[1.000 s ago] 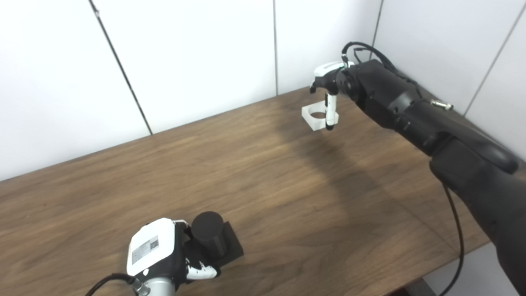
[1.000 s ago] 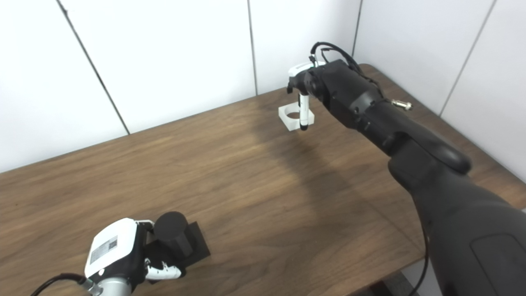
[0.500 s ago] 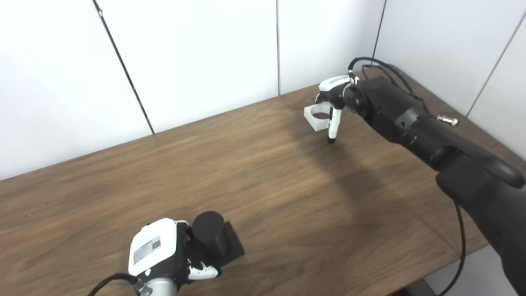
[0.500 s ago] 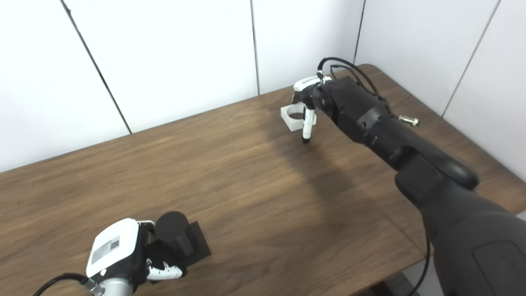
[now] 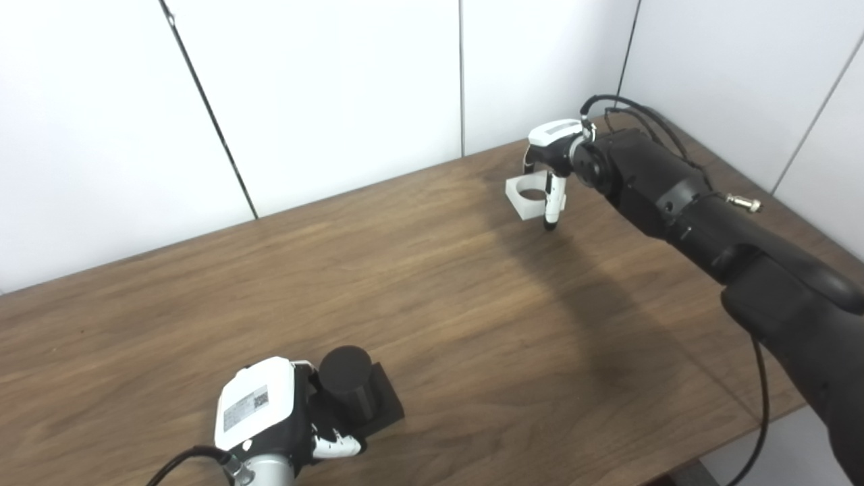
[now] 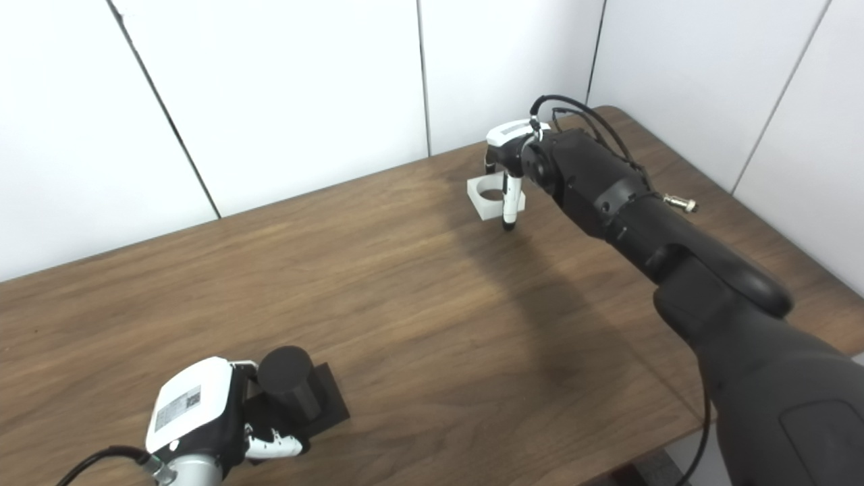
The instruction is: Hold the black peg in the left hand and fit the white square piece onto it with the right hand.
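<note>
My left hand (image 5: 270,422) is wrapped around the one black peg (image 5: 347,381), upright on its base at the counter's (image 5: 432,310) near edge. My right hand (image 5: 550,172) is at the one white square piece (image 5: 526,196) near the far right corner, one finger hanging down in front; can't tell if it's gripped. Holding done; pickup, carry, fitting all left.

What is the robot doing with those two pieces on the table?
It is getting ready to put them together. Its left hand is wrapped around the black peg near the front of the wooden table. Its right hand is reaching down at the white square piece at the far side, with a finger beside it. I cannot tell if it has gripped the piece yet.
</note>
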Robot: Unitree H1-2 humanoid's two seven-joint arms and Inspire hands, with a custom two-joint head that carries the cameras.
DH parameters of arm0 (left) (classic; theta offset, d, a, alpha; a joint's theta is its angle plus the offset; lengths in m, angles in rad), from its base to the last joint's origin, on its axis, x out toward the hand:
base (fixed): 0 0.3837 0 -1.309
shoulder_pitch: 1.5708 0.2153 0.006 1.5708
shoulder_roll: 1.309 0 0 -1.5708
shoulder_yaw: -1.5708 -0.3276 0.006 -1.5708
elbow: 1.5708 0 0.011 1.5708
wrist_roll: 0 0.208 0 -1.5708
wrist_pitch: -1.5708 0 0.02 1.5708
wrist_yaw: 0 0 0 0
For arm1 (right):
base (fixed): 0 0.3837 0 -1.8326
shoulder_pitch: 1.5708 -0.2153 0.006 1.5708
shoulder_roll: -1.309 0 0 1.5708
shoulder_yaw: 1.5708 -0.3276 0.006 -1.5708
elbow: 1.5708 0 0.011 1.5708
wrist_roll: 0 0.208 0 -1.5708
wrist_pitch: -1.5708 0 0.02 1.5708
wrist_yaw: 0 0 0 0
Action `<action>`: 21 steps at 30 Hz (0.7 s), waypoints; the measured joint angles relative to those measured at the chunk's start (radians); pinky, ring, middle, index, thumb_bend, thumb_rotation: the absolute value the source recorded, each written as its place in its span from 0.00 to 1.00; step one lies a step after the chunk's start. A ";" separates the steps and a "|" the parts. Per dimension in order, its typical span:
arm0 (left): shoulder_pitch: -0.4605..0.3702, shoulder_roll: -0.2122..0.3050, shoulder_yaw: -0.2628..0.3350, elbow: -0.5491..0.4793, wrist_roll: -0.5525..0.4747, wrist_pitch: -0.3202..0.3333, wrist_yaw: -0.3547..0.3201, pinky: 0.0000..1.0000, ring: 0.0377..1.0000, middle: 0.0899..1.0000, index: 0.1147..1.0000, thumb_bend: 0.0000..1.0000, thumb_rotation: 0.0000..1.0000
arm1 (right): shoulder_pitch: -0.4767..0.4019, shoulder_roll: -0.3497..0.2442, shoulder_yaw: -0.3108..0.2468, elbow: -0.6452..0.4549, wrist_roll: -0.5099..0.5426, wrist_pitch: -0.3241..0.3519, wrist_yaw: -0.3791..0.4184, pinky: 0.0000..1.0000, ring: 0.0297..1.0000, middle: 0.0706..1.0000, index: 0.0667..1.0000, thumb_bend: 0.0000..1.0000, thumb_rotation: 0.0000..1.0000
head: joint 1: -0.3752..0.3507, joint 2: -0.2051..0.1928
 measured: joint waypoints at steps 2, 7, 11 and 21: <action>0.000 0.000 0.000 0.000 0.000 0.000 0.000 1.00 0.92 0.81 0.42 0.52 0.07 | 0.001 0.000 0.000 0.005 0.000 -0.022 -0.012 1.00 1.00 0.90 0.52 0.70 0.17 | 0.000 0.000; 0.000 0.000 0.000 0.000 0.001 0.000 -0.001 1.00 0.92 0.81 0.42 0.52 0.07 | 0.003 0.000 0.000 0.018 0.001 -0.071 -0.044 1.00 0.98 0.88 0.45 0.53 0.14 | 0.006 0.003; 0.000 0.000 0.000 0.000 0.002 0.000 -0.001 1.00 0.92 0.81 0.42 0.52 0.07 | 0.008 0.000 -0.004 0.020 0.001 -0.086 -0.067 1.00 0.97 0.85 0.45 0.53 0.14 | 0.009 0.000; 0.000 0.000 0.000 0.000 -0.002 0.001 -0.001 1.00 0.92 0.81 0.42 0.52 0.07 | 0.035 0.000 -0.035 -0.005 -0.001 -0.080 -0.081 1.00 0.98 0.84 0.45 0.52 0.14 | 0.018 0.000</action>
